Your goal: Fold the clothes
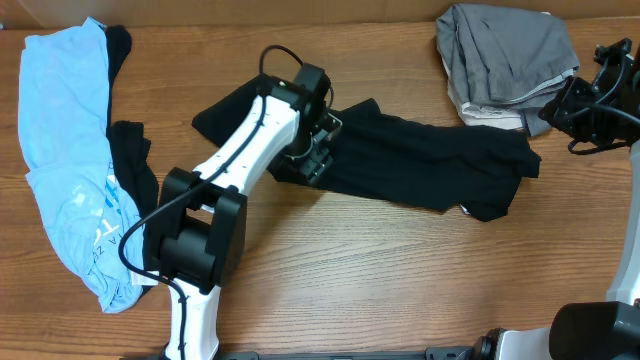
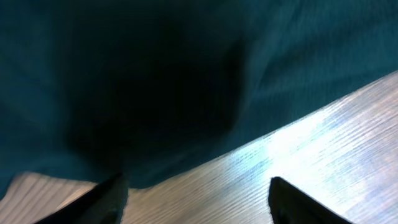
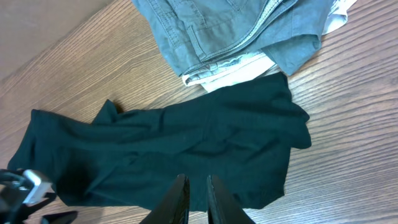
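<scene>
A black garment (image 1: 420, 160) lies crumpled across the middle of the table. It also shows in the right wrist view (image 3: 174, 149) and as dark cloth in the left wrist view (image 2: 155, 81). My left gripper (image 1: 308, 160) is low over the garment's left part. Its fingers (image 2: 196, 193) are open, with bare wood between them and the cloth's edge just ahead. My right gripper (image 1: 578, 108) hangs at the table's right edge. Its fingers (image 3: 196, 180) are nearly together, empty, above the garment's right end.
A grey garment (image 1: 505, 55) over a pale one lies at the back right and also shows in the right wrist view (image 3: 230, 31). A light blue garment (image 1: 65, 150) with another black piece (image 1: 132, 165) beside it lies along the left side.
</scene>
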Robot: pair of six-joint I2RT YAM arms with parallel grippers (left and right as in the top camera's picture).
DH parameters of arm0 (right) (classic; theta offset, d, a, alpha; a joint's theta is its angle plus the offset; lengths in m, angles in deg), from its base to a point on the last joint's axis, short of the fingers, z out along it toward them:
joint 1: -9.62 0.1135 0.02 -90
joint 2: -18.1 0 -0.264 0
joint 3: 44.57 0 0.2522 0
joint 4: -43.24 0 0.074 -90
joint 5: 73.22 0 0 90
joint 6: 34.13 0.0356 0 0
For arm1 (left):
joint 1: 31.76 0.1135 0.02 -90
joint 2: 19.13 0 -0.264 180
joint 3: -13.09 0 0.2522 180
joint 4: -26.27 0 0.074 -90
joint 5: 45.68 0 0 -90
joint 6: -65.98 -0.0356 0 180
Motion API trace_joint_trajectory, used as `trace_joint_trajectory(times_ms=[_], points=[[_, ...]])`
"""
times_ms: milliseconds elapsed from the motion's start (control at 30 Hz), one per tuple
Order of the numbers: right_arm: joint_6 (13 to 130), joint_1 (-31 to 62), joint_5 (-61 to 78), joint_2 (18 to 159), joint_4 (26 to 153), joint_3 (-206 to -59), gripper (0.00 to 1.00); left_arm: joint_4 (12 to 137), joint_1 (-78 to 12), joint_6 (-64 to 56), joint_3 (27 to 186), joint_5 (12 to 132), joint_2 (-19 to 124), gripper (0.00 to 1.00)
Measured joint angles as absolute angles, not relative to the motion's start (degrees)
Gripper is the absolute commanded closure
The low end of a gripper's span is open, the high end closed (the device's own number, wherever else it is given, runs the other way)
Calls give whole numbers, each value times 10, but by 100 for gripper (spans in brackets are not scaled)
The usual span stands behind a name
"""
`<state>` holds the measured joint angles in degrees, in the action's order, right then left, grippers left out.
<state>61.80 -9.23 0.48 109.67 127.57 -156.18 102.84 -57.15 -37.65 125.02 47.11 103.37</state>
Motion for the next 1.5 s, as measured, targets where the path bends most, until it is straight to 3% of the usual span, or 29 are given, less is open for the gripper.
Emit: trace_joint_trajectory(times_ms=[200,967,1033,1233,1500], points=[[618,-93,5,1097,1275,-1562,85,967,-577,-376,1189,457,1034,48],[618,-93,5,1097,1272,-1562,85,869,-576,-334,1183,376,1034,50],[618,-92,5,1097,1272,-1562,85,864,-576,-333,1183,376,1034,58],[618,-92,5,1097,1272,-1562,85,861,-576,-332,1183,378,1034,96],[618,-92,5,1097,1271,-1562,85,912,-575,-311,1195,366,1034,96]])
